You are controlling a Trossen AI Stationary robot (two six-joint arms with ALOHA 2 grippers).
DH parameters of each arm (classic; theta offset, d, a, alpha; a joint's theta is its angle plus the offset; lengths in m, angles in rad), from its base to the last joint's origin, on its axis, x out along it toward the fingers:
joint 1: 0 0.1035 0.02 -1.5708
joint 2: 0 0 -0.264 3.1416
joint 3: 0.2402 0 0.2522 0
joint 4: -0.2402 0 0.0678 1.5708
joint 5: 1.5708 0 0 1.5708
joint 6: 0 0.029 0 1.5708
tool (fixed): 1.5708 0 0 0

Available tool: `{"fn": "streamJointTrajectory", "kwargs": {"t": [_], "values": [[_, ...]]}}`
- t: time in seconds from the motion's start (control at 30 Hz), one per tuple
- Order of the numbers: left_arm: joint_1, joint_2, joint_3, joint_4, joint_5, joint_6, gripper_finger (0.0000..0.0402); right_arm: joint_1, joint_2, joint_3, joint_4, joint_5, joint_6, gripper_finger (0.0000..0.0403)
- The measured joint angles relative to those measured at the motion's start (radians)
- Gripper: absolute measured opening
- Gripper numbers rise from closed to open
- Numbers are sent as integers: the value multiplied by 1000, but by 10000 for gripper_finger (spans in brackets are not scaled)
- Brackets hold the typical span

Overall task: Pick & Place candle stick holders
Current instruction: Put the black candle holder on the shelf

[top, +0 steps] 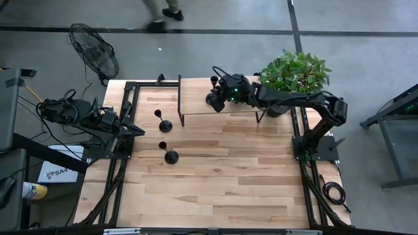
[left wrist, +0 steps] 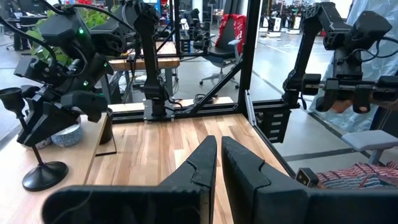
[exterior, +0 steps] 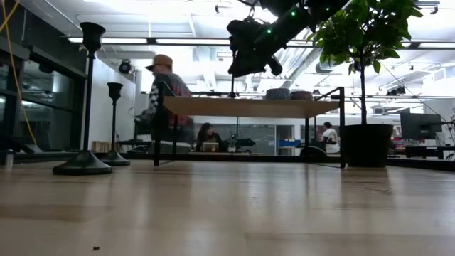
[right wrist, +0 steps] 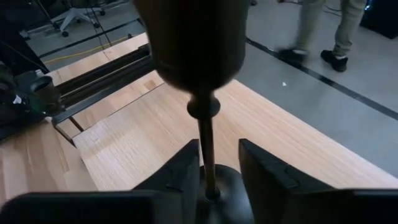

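Observation:
Two black candle stick holders (top: pixel 163 124) (top: pixel 170 155) stand on their round bases on the wooden table, left of the middle. A third holder (top: pixel 213 81) stands upright on its base on the raised wooden shelf (top: pixel 196 104) at the far middle. My right gripper (right wrist: pixel 214 171) reaches over the shelf, slanting down, open, with a finger on either side of this holder's thin stem (right wrist: pixel 206 149), about halfway up. My left gripper (left wrist: pixel 219 162) waits shut and level at the table's left edge (top: pixel 134 129), holding nothing. My right gripper has the third holder's stem (right wrist: pixel 206 163) standing right beside one finger (right wrist: pixel 186 171), while a clear gap separates it from the other finger. Whether that finger touches the stem I cannot tell. The holder's base (right wrist: pixel 221 186) rests on the shelf.
A potted plant (top: pixel 294 75) stands at the shelf's right end, close to my right arm. The shelf's black frame legs (top: pixel 181 121) come down onto the table. Open tabletop lies toward the near edge (top: pixel 215 196). People move in the room beyond the far edge.

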Motion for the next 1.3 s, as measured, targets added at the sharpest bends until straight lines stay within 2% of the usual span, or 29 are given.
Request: {"fn": "streamJointTrajectory", "kwargs": {"t": [0.23,0.4,0.6,0.73,0.83,0.9,1.03,1.2,1.3], "values": [[0,0,0,0,0,0,26,0,-45,0,-23,-2,-22,166],[0,0,0,0,0,0,26,1,-110,0,-189,-8,-28,193],[0,0,0,0,0,0,26,42,-194,0,-441,-4,-32,193],[0,0,0,0,0,0,26,123,-221,0,-554,37,-55,183],[0,0,0,0,0,0,26,210,-222,-2,-567,96,-67,173],[0,0,0,2,-1,11,26,276,-225,-44,-486,130,-96,167],[0,-1,0,8,-20,178,26,376,-238,-220,-219,134,-153,152],[0,2,0,-1,-21,183,26,468,-278,-436,121,90,-119,132],[0,2,-1,-1,-23,181,26,524,-304,-542,251,91,-119,122]]}}
